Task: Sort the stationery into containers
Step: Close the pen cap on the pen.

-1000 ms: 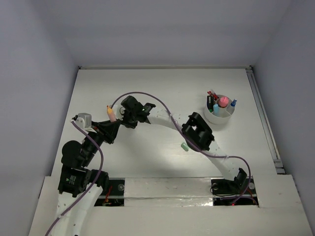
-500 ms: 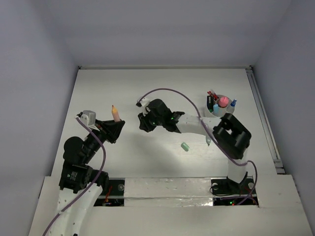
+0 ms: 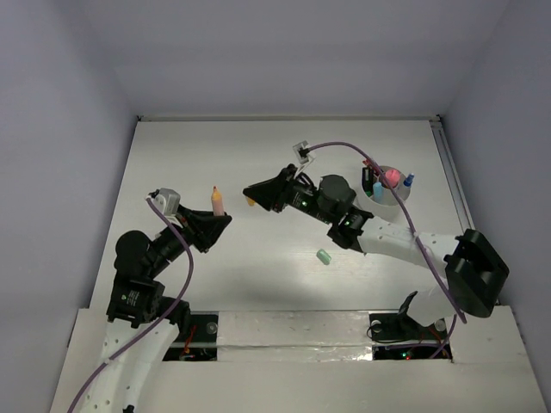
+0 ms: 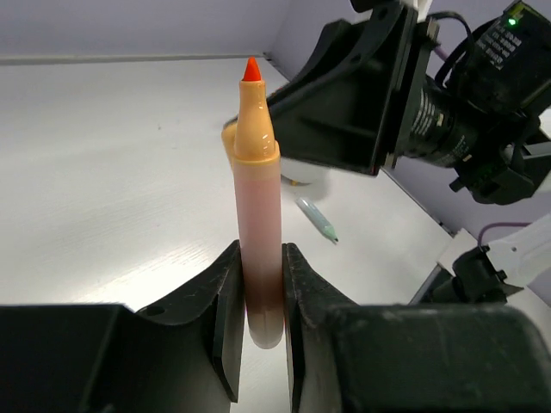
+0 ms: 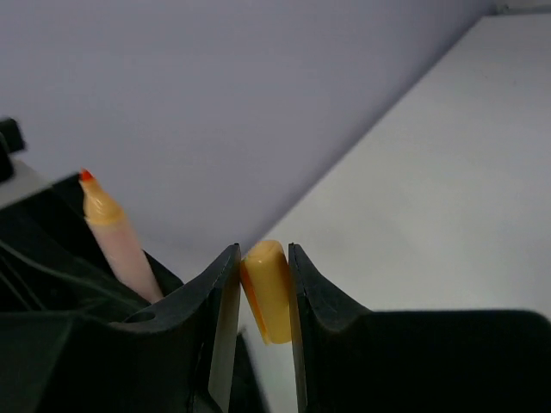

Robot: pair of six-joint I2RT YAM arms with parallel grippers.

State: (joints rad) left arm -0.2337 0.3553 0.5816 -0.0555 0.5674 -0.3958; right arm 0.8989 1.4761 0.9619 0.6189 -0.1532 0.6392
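Gripping the uncapped orange marker (image 4: 258, 215) upright by its barrel, the left gripper (image 4: 258, 267) jaws likely present the tip for capping. Just beyond, the right gripper (image 5: 263, 267) jaws pinch the orange cap (image 5: 265, 297), clear of the tip. A mint marker cap lies loose on the tabletop (image 3: 258, 155). The cup (image 3: 401, 197), far right, holds other stationery, partly hidden by the right arm.

The marker (image 4: 258, 198) is smooth, shiny plastic, the cap (image 5: 265, 292) is smooth plastic with a soft shine, the left gripper (image 4: 261, 258) and right gripper (image 5: 263, 258) are dull black plastic, the table (image 3: 215, 155) is smooth and white with a faint shine, and the cable (image 3: 340, 144) looks rubbery.
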